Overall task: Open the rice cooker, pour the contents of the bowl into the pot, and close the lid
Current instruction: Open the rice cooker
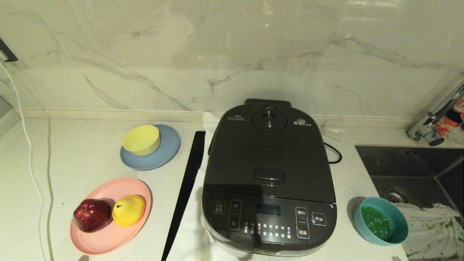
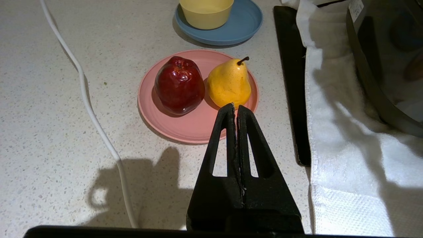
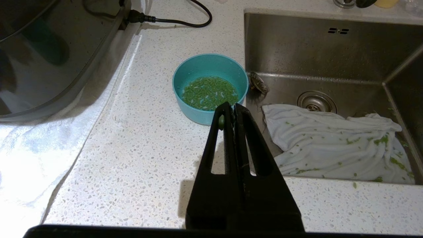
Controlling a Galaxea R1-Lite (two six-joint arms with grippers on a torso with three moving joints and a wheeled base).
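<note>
Fruit on our pink plate (image 1: 105, 239) at eight o'clock of the rice cooker (image 1: 268, 181), lid (image 1: 268, 152) down, bowl (image 1: 380, 221) at four o'clock holding green contents (image 1: 377, 222), our left gripper (image 2: 236, 106) and right gripper (image 3: 231, 105) both clenched, empty.

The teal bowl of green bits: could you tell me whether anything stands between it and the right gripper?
Nothing visible does. In the right wrist view the right gripper, fingers shut, faces the teal bowl across bare counter. The rice cooker stands off to one side, its lid closed.

Two plates lie left of the rice cooker (image 1: 269, 177); the sink (image 1: 417, 170) flanks its right.
</note>
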